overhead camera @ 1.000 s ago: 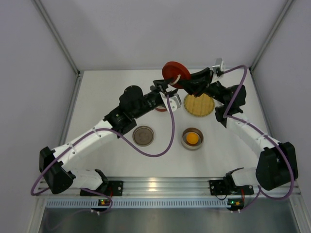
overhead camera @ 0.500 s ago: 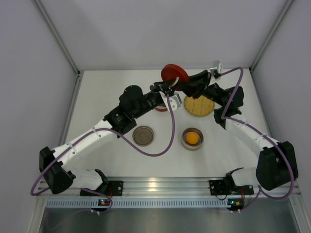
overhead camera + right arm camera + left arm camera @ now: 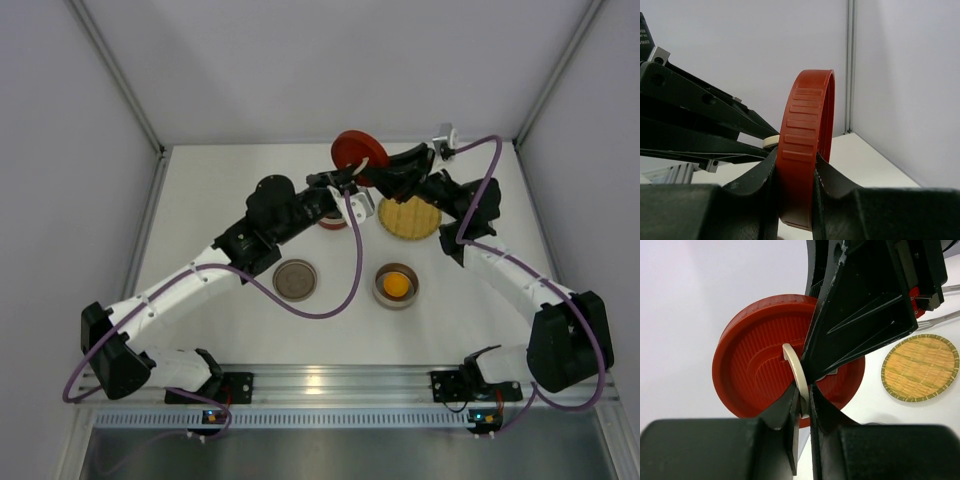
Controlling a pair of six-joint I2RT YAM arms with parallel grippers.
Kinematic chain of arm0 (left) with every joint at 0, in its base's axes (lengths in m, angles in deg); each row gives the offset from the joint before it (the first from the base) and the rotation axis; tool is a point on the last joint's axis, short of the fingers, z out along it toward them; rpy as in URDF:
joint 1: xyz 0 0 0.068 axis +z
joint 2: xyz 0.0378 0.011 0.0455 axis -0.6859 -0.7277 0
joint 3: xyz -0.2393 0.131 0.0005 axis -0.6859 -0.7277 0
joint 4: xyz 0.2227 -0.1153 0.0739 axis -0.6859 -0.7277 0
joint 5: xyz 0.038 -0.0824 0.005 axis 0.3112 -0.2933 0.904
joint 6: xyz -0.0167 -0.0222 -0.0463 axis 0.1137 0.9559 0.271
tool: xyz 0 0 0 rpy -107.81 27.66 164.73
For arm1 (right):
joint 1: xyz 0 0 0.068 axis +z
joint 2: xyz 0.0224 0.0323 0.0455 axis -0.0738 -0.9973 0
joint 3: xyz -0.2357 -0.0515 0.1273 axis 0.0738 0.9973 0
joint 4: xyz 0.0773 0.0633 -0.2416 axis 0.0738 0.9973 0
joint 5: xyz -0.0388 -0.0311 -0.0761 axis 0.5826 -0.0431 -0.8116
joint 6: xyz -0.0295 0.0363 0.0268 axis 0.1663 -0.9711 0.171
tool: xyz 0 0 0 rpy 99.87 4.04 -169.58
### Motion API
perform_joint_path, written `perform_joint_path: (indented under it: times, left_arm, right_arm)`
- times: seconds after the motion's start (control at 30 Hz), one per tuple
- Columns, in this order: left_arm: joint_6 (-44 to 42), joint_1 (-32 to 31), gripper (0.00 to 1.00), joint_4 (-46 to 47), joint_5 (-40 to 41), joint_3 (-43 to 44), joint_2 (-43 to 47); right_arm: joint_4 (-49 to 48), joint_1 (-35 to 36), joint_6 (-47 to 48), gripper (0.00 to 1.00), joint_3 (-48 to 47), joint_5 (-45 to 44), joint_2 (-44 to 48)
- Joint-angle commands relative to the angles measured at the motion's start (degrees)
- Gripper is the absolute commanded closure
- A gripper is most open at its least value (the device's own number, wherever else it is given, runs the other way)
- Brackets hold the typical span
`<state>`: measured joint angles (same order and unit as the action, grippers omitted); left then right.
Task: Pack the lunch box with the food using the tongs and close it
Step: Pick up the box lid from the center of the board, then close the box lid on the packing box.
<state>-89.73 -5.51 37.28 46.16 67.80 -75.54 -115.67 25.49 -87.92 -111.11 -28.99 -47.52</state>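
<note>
The lunch box's round red lid [image 3: 351, 150] is held on edge above the table's far side. My right gripper [image 3: 796, 161] is shut on its ribbed rim [image 3: 801, 125]. My left gripper [image 3: 802, 392] is shut on the cream loop handle [image 3: 794, 362] at the lid's middle [image 3: 752, 372]. The lunch box [image 3: 331, 222] is a small red-rimmed pot, mostly hidden under the left wrist. One orange-yellow piece of food [image 3: 397, 287] lies in a metal bowl. Two thin silver arms of the tongs [image 3: 940, 320] show past the right gripper.
A round woven plate [image 3: 409, 217] lies under the right arm. A metal bowl [image 3: 294, 280] with a brown inside stands at centre left; the bowl [image 3: 412, 299] holding the food stands at centre right. Grey walls close in the table's three far sides.
My left jaws have closed onto the lid's cream handle. The lid and right gripper have shifted slightly left.
</note>
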Motion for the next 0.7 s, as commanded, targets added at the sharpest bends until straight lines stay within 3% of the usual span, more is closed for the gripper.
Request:
perform_joint_path:
  times: [0.0, 0.03, 0.13, 0.23, 0.4, 0.5, 0.57, 0.6, 0.67]
  left_arm:
    - [0.8, -0.1, 1.0, 0.6, 2.5, 3.6, 0.4]
    - [1.1, -0.1, 1.0, -0.1, 2.9, 3.9, 0.4]
    - [2.8, 0.0, 1.0, -3.1, 5.0, 5.6, 0.3]
    - [4.4, 0.5, 1.0, -5.8, 7.2, 7.1, -0.1]
    - [5.5, 1.4, 1.0, -7.0, 8.0, 7.3, 0.2]
    - [7.3, 2.1, 1.0, -7.7, 8.7, 8.2, -0.4]
    - [9.5, 3.1, 1.0, -11.8, 8.9, 11.7, -1.7]
    - [12.1, 4.4, 1.0, -13.7, 8.6, 13.2, -2.4]
    - [15.8, 5.7, 1.0, -20.4, 8.4, 19.4, -5.3]
  right_arm:
    - [-0.7, 1.6, -2.6, 0.9, 0.2, 2.3, 1.4]
    - [0.8, 1.6, -2.6, 0.78, 0.4, 2.3, 1.8]
    - [4.3, 1.2, -2.2, 0.6, 0.8, 2.9, 2.7]
    - [6.7, 0.4, -0.9, 0.54, 1.4, 3.0, 3.5]
    - [8.8, -0.5, -0.3, 0.56, 2.5, 2.9, 4.1]
    - [9.9, -1.7, -0.9, 0.45, 3.0, 2.9, 4.6]
    - [10.1, -3.5, -2.2, 0.11, 3.6, 2.9, 5.8]
    - [11.8, -4.4, -2.7, 0.04, 3.5, 3.0, 6.5]
    - [15.4, -7.6, -2.7, 0.01, 2.8, 3.7, 7.3]
